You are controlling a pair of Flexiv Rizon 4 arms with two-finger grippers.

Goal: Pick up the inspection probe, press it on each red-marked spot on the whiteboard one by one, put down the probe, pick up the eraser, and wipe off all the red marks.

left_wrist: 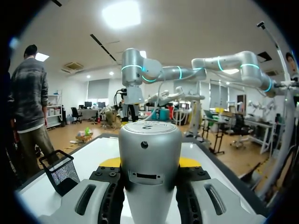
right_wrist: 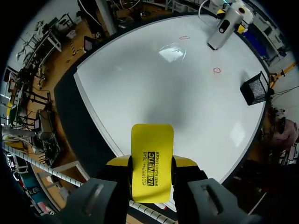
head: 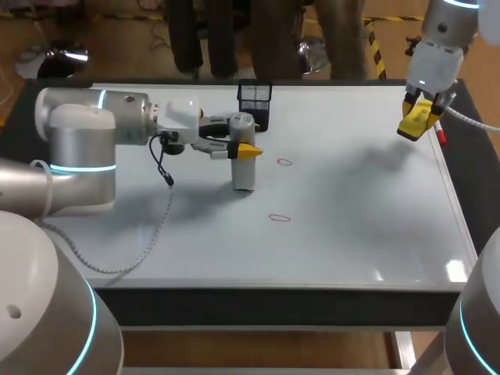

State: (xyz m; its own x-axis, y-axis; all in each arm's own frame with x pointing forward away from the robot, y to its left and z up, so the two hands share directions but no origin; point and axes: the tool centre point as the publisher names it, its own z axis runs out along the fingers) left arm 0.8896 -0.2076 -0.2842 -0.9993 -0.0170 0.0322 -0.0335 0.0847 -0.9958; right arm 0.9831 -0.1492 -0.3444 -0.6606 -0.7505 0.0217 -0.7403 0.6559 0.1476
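Observation:
The grey cylindrical probe (head: pixel 244 168) stands upright with my left gripper (head: pixel 244 150) shut on its upper part. In the left wrist view the probe (left_wrist: pixel 149 158) fills the gap between the yellow-tipped fingers (left_wrist: pixel 189 162). Its lower end is at the whiteboard (head: pixel 351 203), a little left of one red mark (head: pixel 283 162). A second red mark (head: pixel 280 218) lies nearer the front. My right gripper (head: pixel 418 119) hangs above the board's far right corner, shut on the yellow eraser (right_wrist: pixel 150 161). From there the probe (right_wrist: pixel 224 25) and both red marks (right_wrist: pixel 217 70) show far ahead.
A black mesh basket (head: pixel 255 101) stands at the board's back edge, just behind the probe, and also shows beside the left gripper (left_wrist: pixel 60 170). A red-tipped pen (head: pixel 442 137) lies at the right edge under the right gripper.

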